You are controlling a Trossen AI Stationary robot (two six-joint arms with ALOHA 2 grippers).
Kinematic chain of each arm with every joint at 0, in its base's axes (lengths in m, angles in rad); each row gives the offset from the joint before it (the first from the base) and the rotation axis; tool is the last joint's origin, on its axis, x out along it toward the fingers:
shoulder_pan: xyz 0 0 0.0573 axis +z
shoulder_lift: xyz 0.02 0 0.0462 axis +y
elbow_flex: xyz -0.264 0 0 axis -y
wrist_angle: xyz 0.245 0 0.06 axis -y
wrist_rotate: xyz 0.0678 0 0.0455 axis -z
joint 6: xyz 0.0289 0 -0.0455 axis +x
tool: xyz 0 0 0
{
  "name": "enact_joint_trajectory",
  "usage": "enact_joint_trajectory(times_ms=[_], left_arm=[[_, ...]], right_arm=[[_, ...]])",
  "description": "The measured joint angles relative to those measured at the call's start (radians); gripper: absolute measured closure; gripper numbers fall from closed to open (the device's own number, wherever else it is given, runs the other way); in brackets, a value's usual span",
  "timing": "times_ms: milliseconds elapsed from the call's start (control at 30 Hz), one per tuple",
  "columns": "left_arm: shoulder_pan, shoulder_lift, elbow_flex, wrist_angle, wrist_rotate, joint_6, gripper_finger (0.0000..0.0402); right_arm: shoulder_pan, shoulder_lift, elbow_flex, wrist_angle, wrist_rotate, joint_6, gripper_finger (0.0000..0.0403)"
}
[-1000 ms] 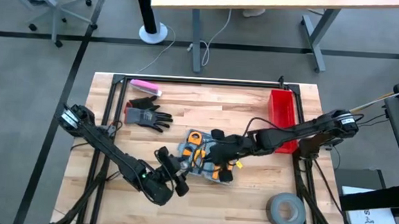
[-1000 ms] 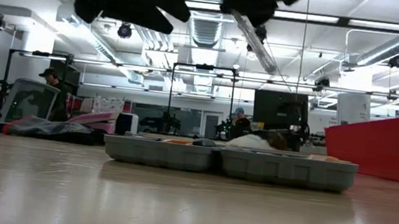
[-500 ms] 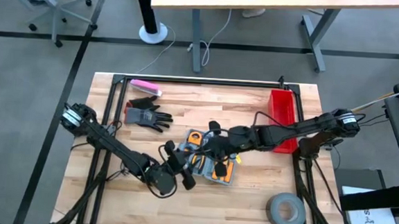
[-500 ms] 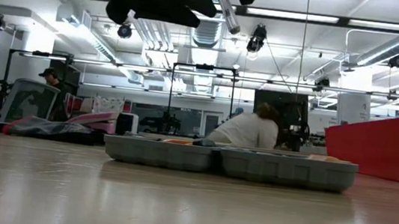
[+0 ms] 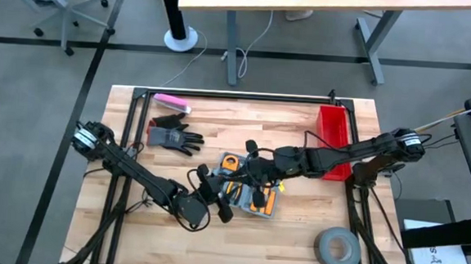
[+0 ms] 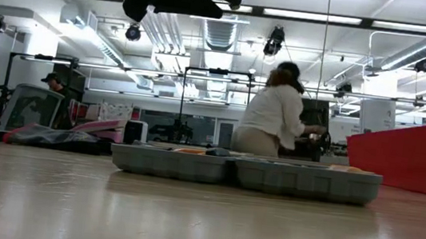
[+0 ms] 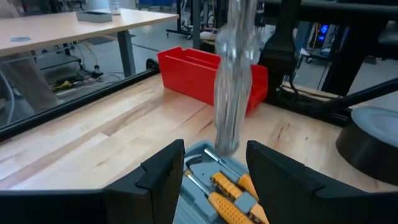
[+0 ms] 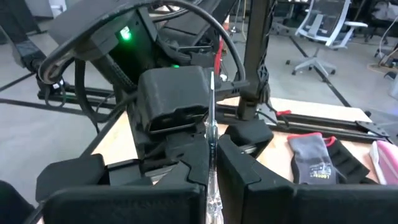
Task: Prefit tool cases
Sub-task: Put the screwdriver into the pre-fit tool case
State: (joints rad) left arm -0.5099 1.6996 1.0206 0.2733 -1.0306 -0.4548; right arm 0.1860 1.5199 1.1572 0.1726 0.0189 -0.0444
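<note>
The grey-blue tool case (image 5: 246,200) lies open and flat on the wooden table, with orange-handled tools (image 7: 227,202) in its slots; the low view shows both halves resting on the table (image 6: 245,174). My right gripper (image 5: 254,161) hovers over the case's far half, shut on a screwdriver with a clear handle (image 7: 231,87). My left gripper (image 7: 214,171) is open at the case's left side (image 5: 215,195). It points at the hanging handle, which stands beyond its fingertips, untouched. My right gripper pinches the screwdriver's thin metal shaft (image 8: 211,134) between its two shut fingers, just above the clear handle. The fingers come nearly level from the table's right and lie across the shaft. The screwdriver stands upright, handle hanging below the fingers, its lower end (image 7: 224,148) above the case.
A red bin (image 5: 332,130) stands at the far right and a grey tape roll (image 5: 337,246) at the near right corner. A black glove (image 5: 174,135) and a pink object (image 5: 172,103) lie at the far left. A person (image 6: 276,119) is in the room behind.
My right gripper has risen and tipped up toward level, carrying the screwdriver up out of the low view and from slanting to upright. My left gripper has gone toward the table's right, closer to the case, and has turned its fingers toward the screwdriver.
</note>
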Motion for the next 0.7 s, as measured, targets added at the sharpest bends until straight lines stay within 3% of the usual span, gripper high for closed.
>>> enact_joint_trajectory(times_ms=[700], left_arm=[[0.016,-0.006,0.000,0.255,-0.045,0.260,0.0250]], right_arm=[[0.001,-0.046,0.000,0.042,0.002,-0.005,0.0403]])
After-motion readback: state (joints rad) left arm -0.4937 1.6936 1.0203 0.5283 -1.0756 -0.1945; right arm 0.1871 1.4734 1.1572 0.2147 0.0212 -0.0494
